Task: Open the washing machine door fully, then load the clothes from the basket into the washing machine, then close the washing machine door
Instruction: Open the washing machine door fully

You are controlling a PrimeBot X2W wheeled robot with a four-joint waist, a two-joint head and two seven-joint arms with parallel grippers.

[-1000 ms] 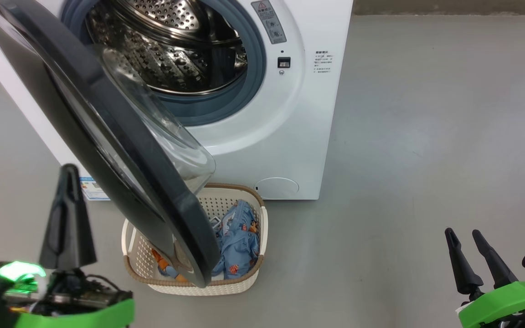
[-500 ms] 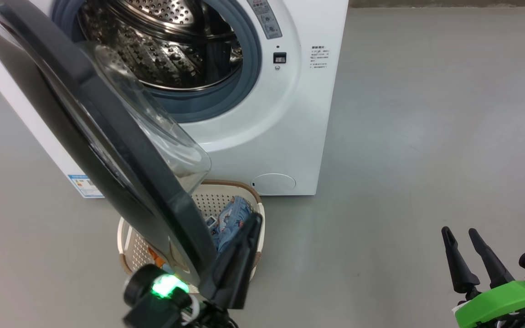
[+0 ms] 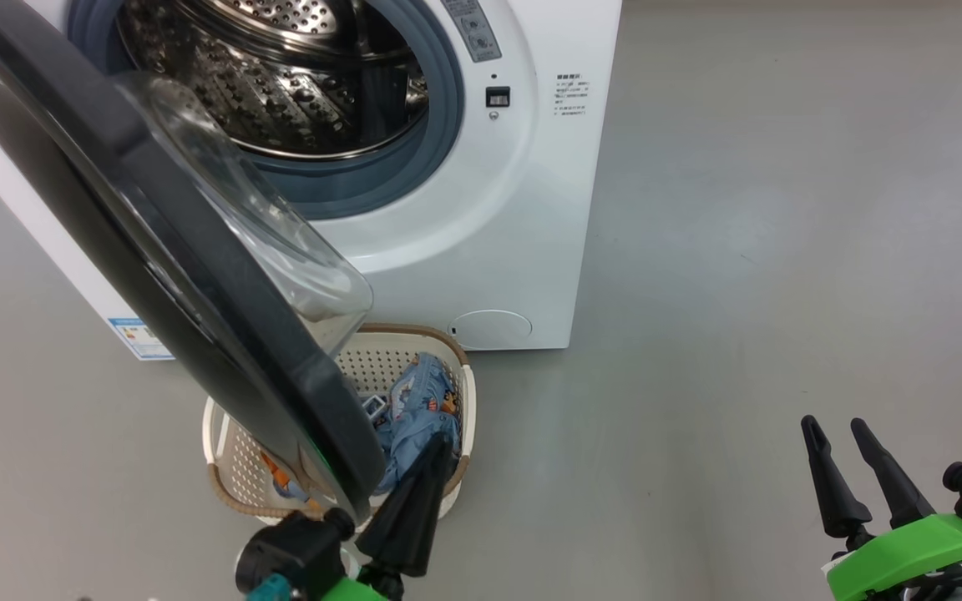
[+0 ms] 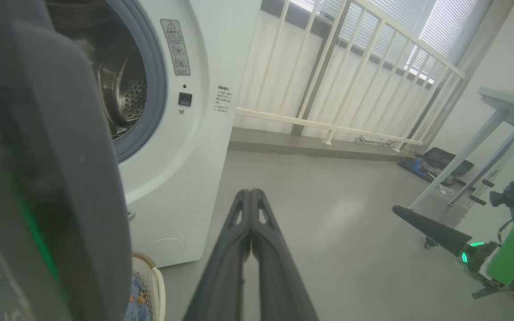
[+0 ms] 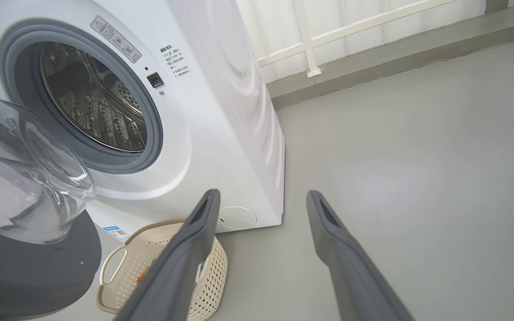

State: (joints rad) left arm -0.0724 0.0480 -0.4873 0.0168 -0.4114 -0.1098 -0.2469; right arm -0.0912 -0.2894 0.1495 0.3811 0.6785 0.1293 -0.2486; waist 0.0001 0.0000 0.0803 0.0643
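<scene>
The white washing machine (image 3: 481,217) stands at the top, its steel drum (image 3: 281,83) exposed. The washing machine door (image 3: 264,367) hangs part-way open, its black rim and glass bowl slanting down over the basket (image 3: 456,392). In the cream basket lie the light blue and orange clothes (image 3: 418,409), half hidden by the door. My left gripper (image 3: 439,446) is shut and empty, its tip just right of the door's lower edge, over the basket's near side. My right gripper (image 3: 832,426) stands open and empty over the floor at the lower right. The left wrist view has the shut fingers (image 4: 250,214) beside the door rim (image 4: 60,178).
Grey floor spreads to the right of the machine. A white railing (image 4: 328,67) and a wall run behind it. A table frame (image 4: 484,147) and dark gear on the floor (image 4: 435,160) lie far right. The right wrist view looks past its fingers (image 5: 194,232) at the basket (image 5: 167,236).
My left gripper swung from left of the door to its right edge, then sank a little over the basket. The head camera shifted slightly. The right gripper stayed put.
</scene>
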